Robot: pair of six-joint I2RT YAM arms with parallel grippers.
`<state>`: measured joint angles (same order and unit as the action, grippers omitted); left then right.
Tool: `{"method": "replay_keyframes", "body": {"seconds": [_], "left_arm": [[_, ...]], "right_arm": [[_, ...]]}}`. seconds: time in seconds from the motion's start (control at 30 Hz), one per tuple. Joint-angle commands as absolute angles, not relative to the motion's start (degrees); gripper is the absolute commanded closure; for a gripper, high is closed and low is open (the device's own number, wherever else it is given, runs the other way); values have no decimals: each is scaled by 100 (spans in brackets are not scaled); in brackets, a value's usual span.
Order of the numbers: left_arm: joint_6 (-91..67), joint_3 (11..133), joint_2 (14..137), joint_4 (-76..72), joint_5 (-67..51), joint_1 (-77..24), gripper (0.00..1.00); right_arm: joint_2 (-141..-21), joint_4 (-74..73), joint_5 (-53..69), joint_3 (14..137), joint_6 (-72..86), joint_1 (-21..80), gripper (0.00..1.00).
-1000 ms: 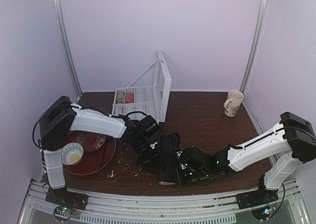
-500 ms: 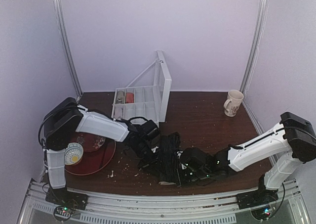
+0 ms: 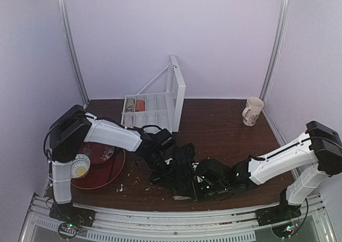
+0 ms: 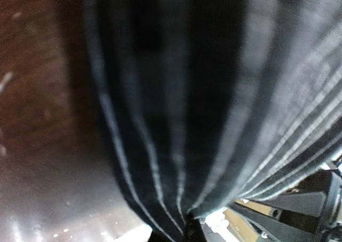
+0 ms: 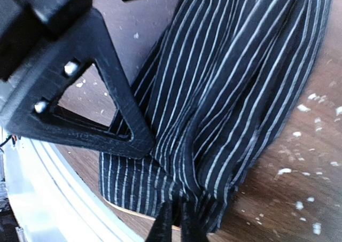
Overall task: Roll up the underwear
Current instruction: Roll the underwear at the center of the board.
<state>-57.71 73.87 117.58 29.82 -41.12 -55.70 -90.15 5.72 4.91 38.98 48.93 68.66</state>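
Note:
The underwear (image 3: 183, 170), black with fine pale pinstripes, lies bunched into a narrow ridge on the brown table near the front edge. My left gripper (image 3: 163, 167) is pressed against its left side. In the left wrist view the underwear (image 4: 192, 103) fills the frame and gathers into the shut fingertips (image 4: 193, 232). My right gripper (image 3: 199, 184) sits at the ridge's near right end. Its two fingers (image 5: 165, 227) are pinched together on a fold of the underwear (image 5: 235, 92). The left gripper's triangular black finger (image 5: 80, 108) rests on the fabric's far side.
A red tray (image 3: 115, 173) holding a pale bowl (image 3: 78, 166) sits at the left under the left arm. A white compartment box (image 3: 152, 109) with its lid up stands at the back, and a mug (image 3: 252, 111) at the back right. Pale crumbs (image 3: 133, 180) dot the table.
The left gripper moved right onto the underwear's left side and shut on it. The fabric is bunched about as wide as before. The right gripper stays at the near end, shifted slightly right.

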Motion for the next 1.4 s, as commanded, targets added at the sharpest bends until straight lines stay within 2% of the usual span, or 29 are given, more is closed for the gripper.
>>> {"method": "replay_keyframes", "body": {"seconds": [0.0,0.23,0.43,0.57,0.67,0.7,0.73,0.83,0.93,1.0,1.17,1.2,1.37], "left_arm": [[-5088,7730,11861,3825,-4381,-5433,100],[-4425,7802,11894,4388,-4607,-5129,100],[-4133,8004,12008,4665,-4687,-5067,100],[-4100,7992,12041,4652,-4753,-5063,100],[-4083,7968,12050,4582,-4778,-5054,100],[-4079,7959,12050,4554,-4807,-5054,100],[-4077,7948,12050,4534,-4823,-5048,100],[-4084,7907,12050,4481,-4828,-5036,100],[-4104,7868,12050,4440,-4860,-5032,100],[-4091,7830,12050,4434,-4860,-5013,100],[-4070,7753,12067,4422,-4869,-4980,100],[-4062,7744,12075,4423,-4877,-4977,100],[-4071,7721,12084,4406,-4893,-4959,100]], "right_arm": [[-8504,80,-22,3945,4436,6862,93],[-7950,-236,-951,4048,3190,7308,91],[-8393,-252,-2111,4387,1898,8158,94],[-8669,-250,-2775,4678,1253,8595,86],[-8818,-121,-2601,4788,813,8646,82],[-8915,-142,-2628,4854,727,8655,74],[-9013,-171,-2688,4935,629,8664,69],[-9309,-224,-2845,5106,347,8692,68],[-9513,-143,-2854,5213,144,8701,63],[-9670,-83,-2897,5247,13,8715,56],[-9990,59,-3023,5340,-139,8719,52],[-10048,81,-3062,5376,-155,8719,48],[-10312,247,-3167,5497,-189,8719,44]]}}
